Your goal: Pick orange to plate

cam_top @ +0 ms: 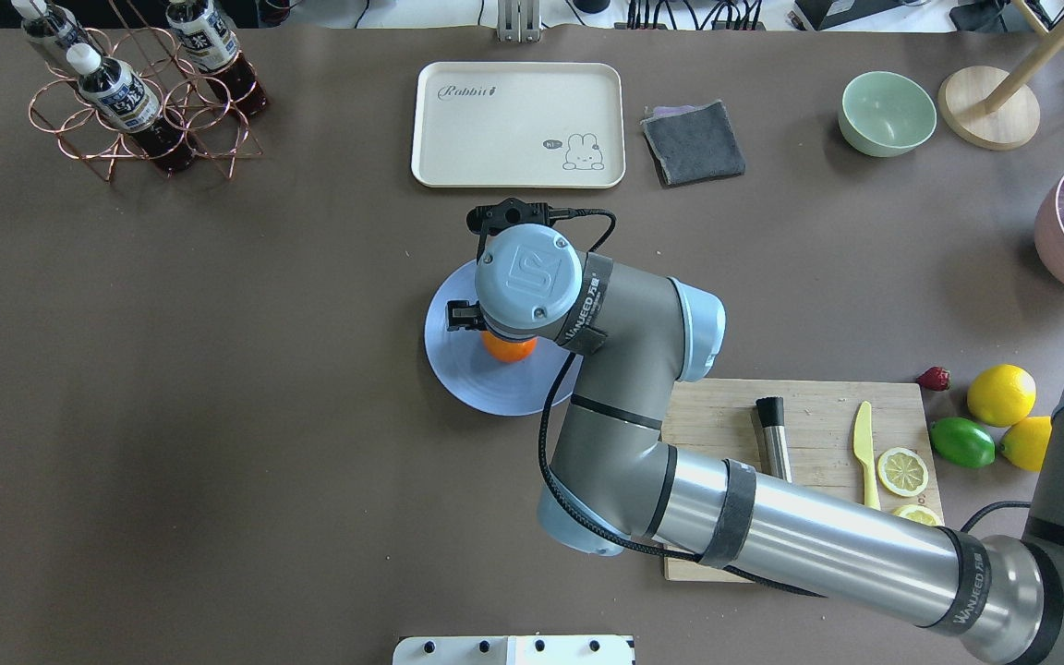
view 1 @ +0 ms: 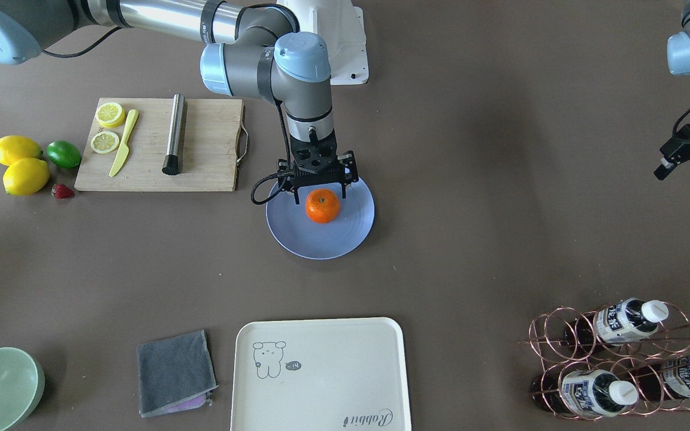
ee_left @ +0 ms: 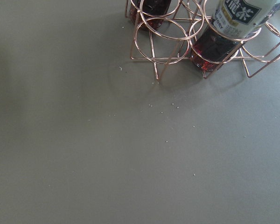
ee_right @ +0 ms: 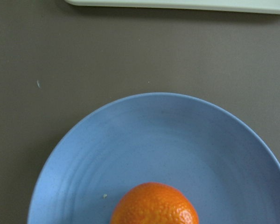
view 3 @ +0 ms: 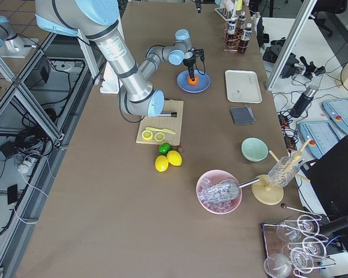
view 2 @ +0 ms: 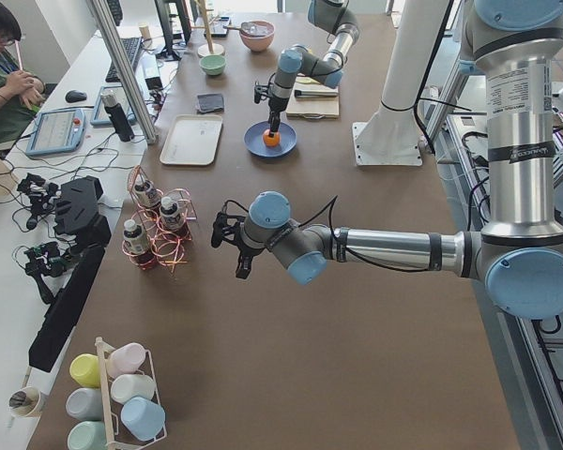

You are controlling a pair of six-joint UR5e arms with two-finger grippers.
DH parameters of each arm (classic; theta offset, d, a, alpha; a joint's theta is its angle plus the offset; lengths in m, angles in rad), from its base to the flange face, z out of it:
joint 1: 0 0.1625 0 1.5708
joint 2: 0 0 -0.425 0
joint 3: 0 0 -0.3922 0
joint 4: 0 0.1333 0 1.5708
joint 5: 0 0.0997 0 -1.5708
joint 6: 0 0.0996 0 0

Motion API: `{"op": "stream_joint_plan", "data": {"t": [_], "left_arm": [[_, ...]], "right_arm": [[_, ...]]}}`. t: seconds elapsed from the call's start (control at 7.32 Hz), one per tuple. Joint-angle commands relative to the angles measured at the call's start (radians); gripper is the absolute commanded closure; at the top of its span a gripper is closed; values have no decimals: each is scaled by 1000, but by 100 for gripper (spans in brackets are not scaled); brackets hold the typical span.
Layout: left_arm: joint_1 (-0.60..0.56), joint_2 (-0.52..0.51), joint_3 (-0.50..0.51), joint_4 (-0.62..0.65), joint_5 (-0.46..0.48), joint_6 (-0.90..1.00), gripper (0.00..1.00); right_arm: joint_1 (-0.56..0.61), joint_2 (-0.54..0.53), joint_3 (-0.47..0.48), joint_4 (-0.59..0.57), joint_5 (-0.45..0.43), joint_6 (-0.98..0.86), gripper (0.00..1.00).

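Exterior front-facing: right hand [view 1: 321, 192] spread over orange [view 1: 323, 205] on plate [view 1: 321, 242]; tray [view 1: 321, 383] lettered "Rabbit".

The right gripper [view 1: 321, 190] hangs directly over the orange [view 1: 323, 205], jaws spread wider than the fruit, so the straight way down onto the plate [view 1: 321, 242] is taken. Bare table [view 1: 501, 209] lies open around the plate on its left, near and far sides. On its right the cutting board [view 1: 213, 137] sits close, its metal handle [view 1: 242, 142] near the rim. The tray [view 1: 321, 371] and cloth [view 1: 174, 371] lie well apart on the far side. The bottle rack [view 1: 617, 359] fills the far left corner.
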Motion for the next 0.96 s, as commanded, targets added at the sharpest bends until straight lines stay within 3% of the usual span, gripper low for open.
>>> {"op": "stream_joint_plan", "data": {"t": [0.0,0.14,0.27,0.41,0.68,0.82], "left_arm": [[-60,11,-5,1,-71,30,2],[-88,37,2,7,-74,157,2],[-125,45,-4,79,-74,246,2],[-177,48,-4,148,-73,358,2],[-293,47,-7,356,-56,614,2],[-332,34,-22,460,-3,676,2]], "right_arm": [[147,-33,261,-301,189,-56,0],[219,-159,421,-394,215,-183,0],[328,-300,501,-401,295,-339,0],[456,-417,513,-390,390,-527,0],[673,-598,504,-389,478,-889,0],[782,-663,484,-390,533,-1025,0]]}}
